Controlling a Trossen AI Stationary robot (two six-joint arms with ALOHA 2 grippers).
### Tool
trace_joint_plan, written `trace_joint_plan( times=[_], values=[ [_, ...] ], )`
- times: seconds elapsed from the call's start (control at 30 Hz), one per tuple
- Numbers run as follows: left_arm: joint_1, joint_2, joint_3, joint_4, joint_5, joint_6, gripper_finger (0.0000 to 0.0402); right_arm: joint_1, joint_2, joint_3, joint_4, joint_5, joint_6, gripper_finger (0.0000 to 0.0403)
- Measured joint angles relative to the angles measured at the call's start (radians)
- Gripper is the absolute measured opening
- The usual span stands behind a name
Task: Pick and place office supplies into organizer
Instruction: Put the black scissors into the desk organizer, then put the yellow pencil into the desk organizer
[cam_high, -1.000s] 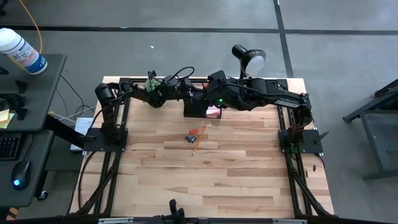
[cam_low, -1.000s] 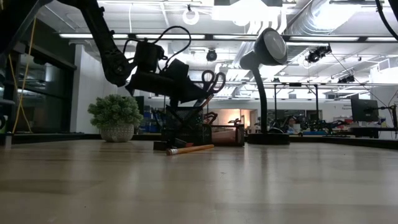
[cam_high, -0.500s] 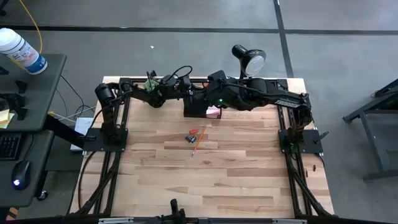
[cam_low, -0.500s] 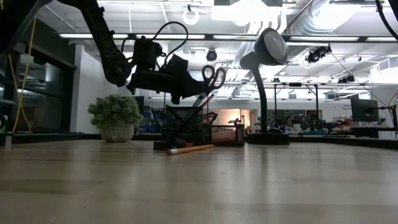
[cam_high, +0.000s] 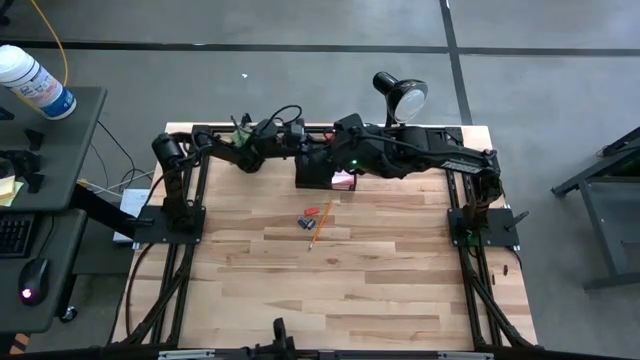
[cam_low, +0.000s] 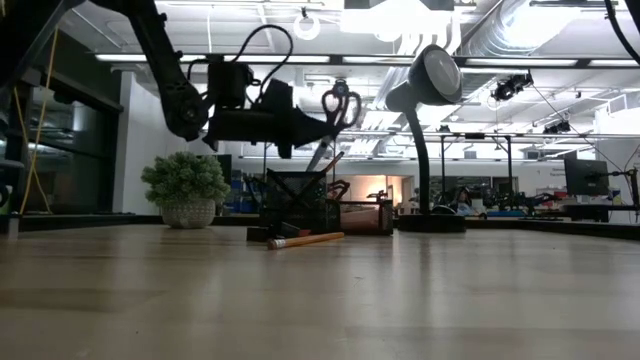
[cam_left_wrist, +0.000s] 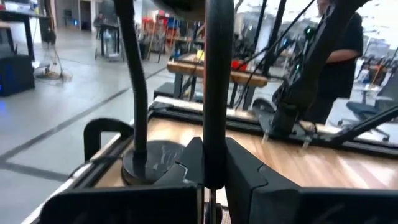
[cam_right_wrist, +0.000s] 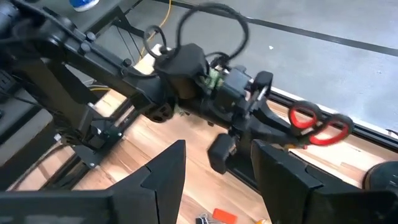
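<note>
A: While the left gripper (cam_low: 312, 122) hung above the organizer (cam_low: 298, 204) at the desk's (cam_high: 400, 280) far edge, its fingers (cam_right_wrist: 267, 118) pinched the scissors (cam_low: 338, 112) by the blades, with the red handles up and out past the fingertips. Tips looked to point down toward the cup.

B: And the right gripper (cam_right_wrist: 211, 165)?

A: Poised close by over the same spot, fingers spread, holding nothing.

B: What else lay out?

A: A pencil (cam_low: 305, 240) and some small bits (cam_high: 307, 221) on the desk near the middle, just in front of the organizer. A pink pad (cam_high: 344, 180) inside it. Plant (cam_low: 187, 187) and lamp (cam_low: 432, 130) at the back, not part of the job.

B: How should the drop go?

A: My judgement: line the blade tips over the tall cup, bring the scissors nearer upright, lower until the tips are inside the rim, then let go. Release too high or tilted and they could catch the mesh edge or tip the organizer. Can't tell how well the tips were centred.
</note>
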Motion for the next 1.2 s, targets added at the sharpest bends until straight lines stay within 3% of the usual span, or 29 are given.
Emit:
trace_joint_plan(
  times=[0.43, 0.9, 1.03, 1.2],
  values=[
    [0.093, 0.0, -0.204, 0.223, -0.014, -0.045, 0.0014, 0.0, 0.0, -0.149, 0.132, -0.043, 0.015, 0.0177],
    [0.092, 0.0, -0.21, 0.233, -0.053, -0.091, 0.0099, -0.003, 0.0, -0.153, 0.182, -0.083, -0.017, 0.0177],
    [0.092, 0.0, -0.21, 0.259, -0.047, -0.129, 0.011, -0.003, 0.0, -0.153, 0.182, -0.083, -0.018, 0.0177],
    [0.092, -0.002, -0.208, 0.405, 0.026, -0.168, 0.0108, -0.003, 0.0, -0.153, 0.177, -0.101, -0.045, 0.0177]
  ],
)
